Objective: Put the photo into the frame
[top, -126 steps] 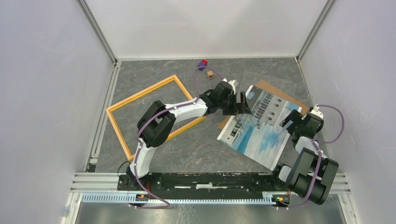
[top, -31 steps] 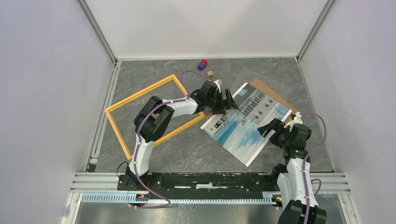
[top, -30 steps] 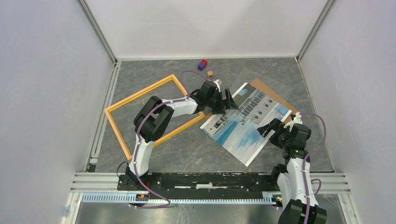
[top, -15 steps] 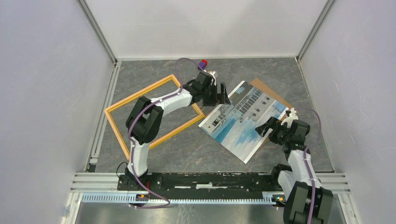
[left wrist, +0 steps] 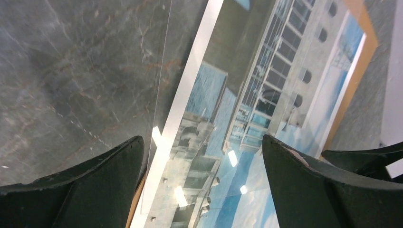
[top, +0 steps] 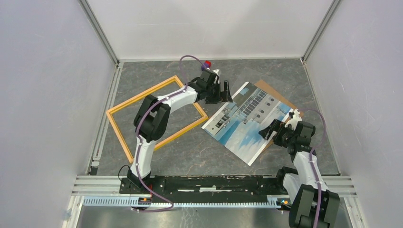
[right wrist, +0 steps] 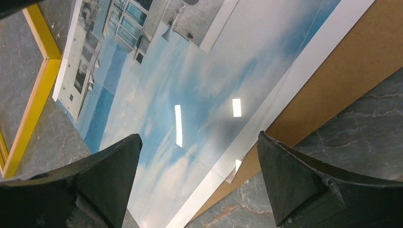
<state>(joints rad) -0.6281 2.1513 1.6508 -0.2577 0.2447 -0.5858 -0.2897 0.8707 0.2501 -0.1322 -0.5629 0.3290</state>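
The photo (top: pixel 247 121) has been sliding left and is now lying right of centre, its corner just beside the frame (top: pixel 142 97). With your left pincer (top: pixel 227 95) and right pincer (top: pixel 267 130) both hanging spread at its edges, be nudging evenly, keeping it flat.

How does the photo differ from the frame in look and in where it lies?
The photo is a solid glossy print of buildings and sky; the frame is an empty orange-yellow outline. The photo lies partly on a brown board; the frame lies to its left, off the board. Both are rectangles lying flat, turned askew.
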